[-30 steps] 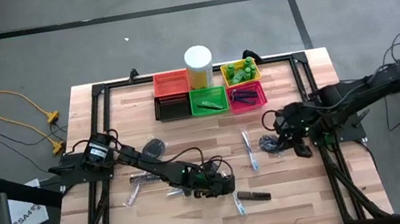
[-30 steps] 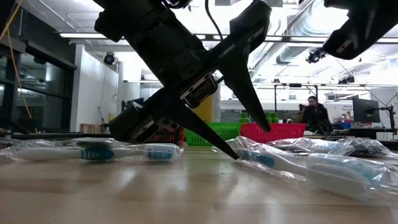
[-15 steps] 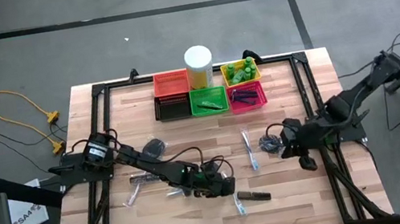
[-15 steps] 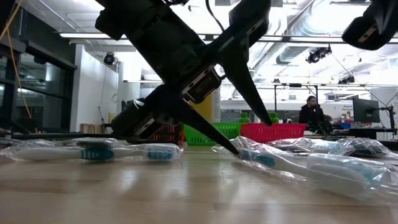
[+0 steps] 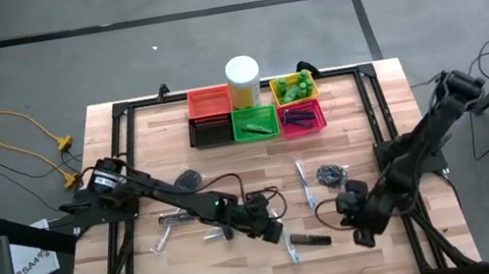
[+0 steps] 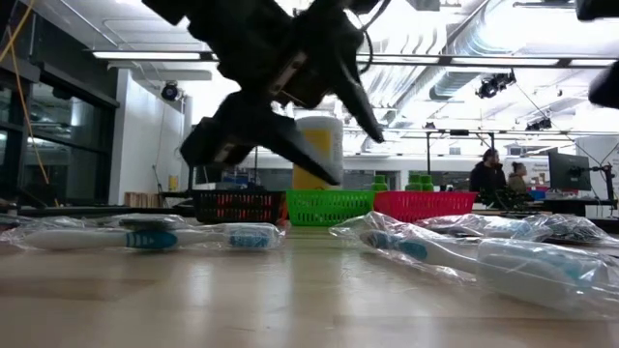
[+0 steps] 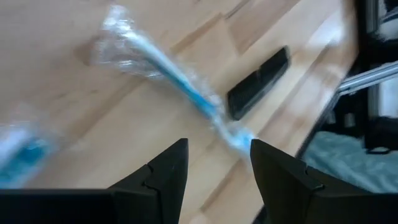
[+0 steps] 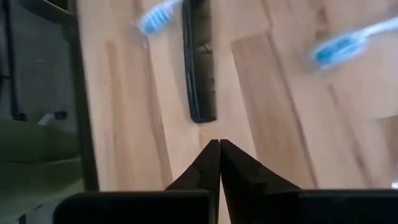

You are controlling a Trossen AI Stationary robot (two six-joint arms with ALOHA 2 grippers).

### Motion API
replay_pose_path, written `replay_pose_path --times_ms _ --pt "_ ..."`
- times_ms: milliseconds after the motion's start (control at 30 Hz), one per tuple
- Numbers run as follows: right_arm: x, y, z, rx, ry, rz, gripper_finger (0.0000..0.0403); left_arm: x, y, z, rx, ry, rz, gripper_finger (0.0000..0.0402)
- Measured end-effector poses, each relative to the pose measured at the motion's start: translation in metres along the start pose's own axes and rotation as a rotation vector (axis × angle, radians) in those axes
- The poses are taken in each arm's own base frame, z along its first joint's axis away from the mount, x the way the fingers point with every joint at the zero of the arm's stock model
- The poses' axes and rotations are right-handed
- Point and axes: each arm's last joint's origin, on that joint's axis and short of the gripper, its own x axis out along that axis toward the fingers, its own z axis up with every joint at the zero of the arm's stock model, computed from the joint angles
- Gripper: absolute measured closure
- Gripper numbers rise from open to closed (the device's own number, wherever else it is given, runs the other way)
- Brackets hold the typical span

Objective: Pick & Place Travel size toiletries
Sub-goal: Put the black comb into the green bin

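Note:
Toiletries lie scattered on the wooden table. A black comb (image 5: pixel 310 240) (image 8: pixel 199 62) lies flat beside a clear-wrapped toothbrush (image 5: pixel 293 248) (image 7: pixel 180 81). Another wrapped toothbrush (image 5: pixel 306 186) and a dark coiled bundle (image 5: pixel 330 174) lie farther back. My left gripper (image 5: pixel 274 232) (image 7: pixel 217 162) is open, raised off the table (image 6: pixel 334 145), just left of the comb and toothbrush. My right gripper (image 5: pixel 351 228) (image 8: pixel 219 155) is shut and points at the comb's end from the right, apart from it.
Coloured mesh baskets stand in a cluster at the far edge: red (image 5: pixel 209 102), black (image 5: pixel 211 131), green (image 5: pixel 255 122), yellow (image 5: pixel 294 88), pink (image 5: pixel 301 117). A white cylinder (image 5: pixel 243 79) stands among them. More toothbrushes (image 5: pixel 164 238), a black stick (image 5: pixel 173 216) and a bundle (image 5: pixel 188 178) lie on the left half.
My right gripper has swung from beside the dark bundle toward the near edge, coming up to the black comb. My left gripper has risen off the table by the wrapped toothbrush and tipped, staying open. No toiletry has moved.

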Motion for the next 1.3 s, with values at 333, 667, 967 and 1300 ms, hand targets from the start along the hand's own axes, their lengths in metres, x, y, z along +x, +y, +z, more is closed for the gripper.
replay_pose_path --times_ms 333,667,967,1300 --pt "0.066 0.021 -0.008 0.088 -0.041 0.031 0.04 -0.001 0.001 -0.001 0.04 0.036 0.013 0.0226" --pt "0.076 0.024 -0.022 0.24 -0.035 -0.005 0.04 -0.001 0.006 -0.002 0.021 0.045 0.059 0.0226" --pt "0.075 0.015 -0.029 0.504 0.001 -0.112 0.04 0.005 0.011 -0.003 0.013 0.048 0.082 0.0226" --pt "0.076 0.018 -0.026 0.605 -0.059 -0.084 0.04 0.013 0.012 -0.003 0.002 0.038 0.067 0.0226"
